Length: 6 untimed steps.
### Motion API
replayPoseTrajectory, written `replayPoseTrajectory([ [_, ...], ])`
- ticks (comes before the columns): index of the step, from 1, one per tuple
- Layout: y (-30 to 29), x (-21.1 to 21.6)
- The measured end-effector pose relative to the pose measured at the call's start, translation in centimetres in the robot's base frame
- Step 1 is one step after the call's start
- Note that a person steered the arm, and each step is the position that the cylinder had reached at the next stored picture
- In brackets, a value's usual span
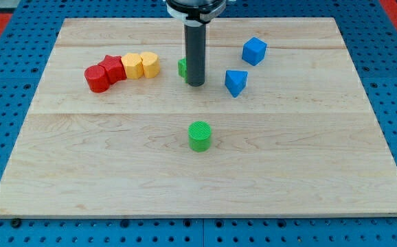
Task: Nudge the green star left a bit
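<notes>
The green star lies near the view's top centre, mostly hidden behind my rod; only its left edge shows. My tip rests on the board right against the star's right side. A green cylinder stands in the middle of the board, well below the tip.
To the left sits a row of touching blocks: a red cylinder, a red star, a yellow block and a yellow heart. A blue cube and a blue wedge-like block lie to the right.
</notes>
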State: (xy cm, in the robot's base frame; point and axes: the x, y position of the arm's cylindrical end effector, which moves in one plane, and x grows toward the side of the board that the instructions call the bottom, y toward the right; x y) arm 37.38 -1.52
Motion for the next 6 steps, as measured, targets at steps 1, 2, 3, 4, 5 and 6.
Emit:
replayPoseTrajectory([
  [1,-3.1,0.0],
  [2,-5.6,0.0],
  [3,-5.6,0.1],
  [4,-1.5,0.1],
  [5,3.9,0.1],
  [6,3.7,-0.6],
])
